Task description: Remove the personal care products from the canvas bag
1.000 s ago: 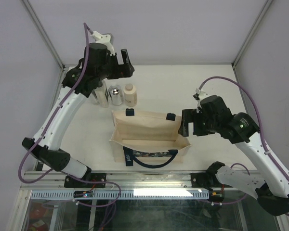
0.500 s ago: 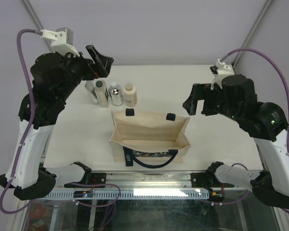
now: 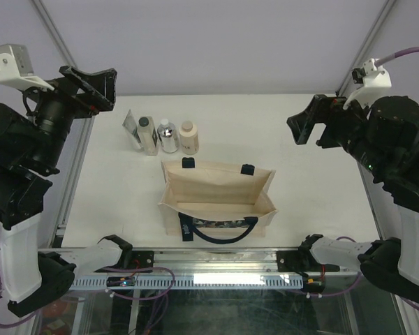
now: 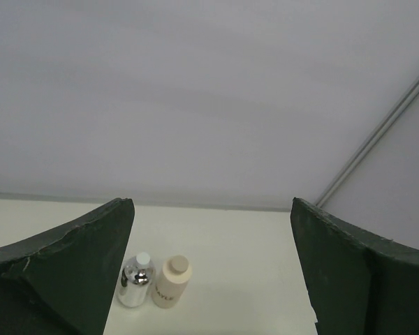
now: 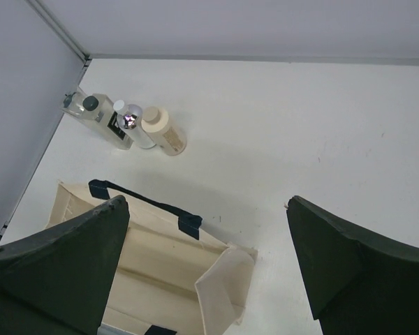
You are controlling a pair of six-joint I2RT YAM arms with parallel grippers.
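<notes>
I am holding my left gripper (image 3: 101, 87) high above the far left corner of the table (image 3: 314, 188), with its two dark fingers (image 4: 77, 272) spread wide apart and gripping nothing. Between those fingers, in my left wrist view, I am looking down at the silvery bottle (image 4: 134, 283) and the beige bottle (image 4: 170, 281). They are standing upright just beside each other, below and ahead of the fingertips and well apart from them. I am hanging my right gripper (image 3: 313, 131) high over the far right side of the table, and its jaws are likewise standing wide open with nothing between them.

The personal care products (image 3: 167, 137) are standing out on the table in a short row, below my left gripper and off to its right. The flat silvery-grey tube (image 3: 130, 128) is sitting at the end nearest that gripper, then the clear bottle with dark cap (image 3: 147, 136), then the silvery bottle, and the beige bottle is closing the row.

The canvas bag (image 3: 216, 192) is resting between my two grippers, lower than both and nearer my bases than the row, close to the bottles but not touching them. Seen from my right wrist, it is lying below and to the left of my right fingers, its mouth gaping upward and showing pale lining, while one navy strap handle (image 3: 216, 230) is running along its far rim
</notes>
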